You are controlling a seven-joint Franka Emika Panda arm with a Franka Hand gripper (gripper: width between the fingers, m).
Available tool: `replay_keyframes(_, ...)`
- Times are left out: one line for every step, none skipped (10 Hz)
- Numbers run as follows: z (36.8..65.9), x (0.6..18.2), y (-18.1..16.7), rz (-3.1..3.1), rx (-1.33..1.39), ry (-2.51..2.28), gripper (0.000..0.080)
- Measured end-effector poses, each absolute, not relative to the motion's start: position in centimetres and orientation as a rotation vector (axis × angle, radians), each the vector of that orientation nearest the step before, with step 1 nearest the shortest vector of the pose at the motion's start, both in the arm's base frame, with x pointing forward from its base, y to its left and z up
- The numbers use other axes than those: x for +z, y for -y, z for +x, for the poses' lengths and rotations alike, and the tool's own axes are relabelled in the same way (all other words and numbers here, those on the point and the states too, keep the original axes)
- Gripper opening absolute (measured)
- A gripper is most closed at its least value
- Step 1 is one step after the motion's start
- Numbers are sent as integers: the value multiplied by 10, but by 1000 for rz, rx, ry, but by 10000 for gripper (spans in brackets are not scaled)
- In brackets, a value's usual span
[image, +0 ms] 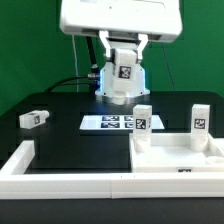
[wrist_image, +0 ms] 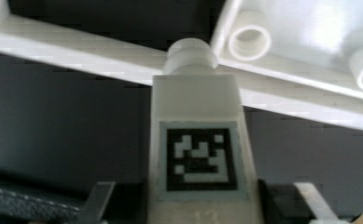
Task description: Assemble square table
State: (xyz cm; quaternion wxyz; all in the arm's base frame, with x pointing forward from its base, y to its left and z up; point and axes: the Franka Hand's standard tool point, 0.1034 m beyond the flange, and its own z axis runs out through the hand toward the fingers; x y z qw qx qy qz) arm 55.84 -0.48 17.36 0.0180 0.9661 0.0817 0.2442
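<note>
In the exterior view the arm comes down over the black table [image: 60, 135]. Its gripper [image: 124, 58] is pinching the held leg block [image: 124, 73], whose tag faces the camera, above the table surface. The flat marker board [image: 112, 123] lies behind it. The square slab [image: 175, 152] lies near, on the exterior view's right. One standing leg block [image: 143, 120] is upright at its far left corner and a second standing leg block [image: 198, 118] at its far right corner. A loose leg block [image: 35, 118] lies on its side, well apart, on the exterior view's left. The low border wall [image: 70, 175] runs along the near edge.

In the wrist view the fingers [wrist_image: 100, 203] press on both sides of the held leg block [wrist_image: 199, 120]. Its rounded end is near a corner of the square slab [wrist_image: 320, 25], just beside a round pocket [wrist_image: 249, 41]. I cannot tell if it touches the slab
</note>
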Motion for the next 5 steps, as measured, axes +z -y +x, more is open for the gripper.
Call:
replay_keyframes(559,162,-16,3018,745,-264,291)
replay_keyframes(561,151,-35,3037,748,-233,291)
replay_keyframes(568,148,-57,3077,757,-156,291)
replay_keyframes(574,151,-78,3115,765,-80,291)
replay_keyframes(574,160,-86,3151,736,-45,291)
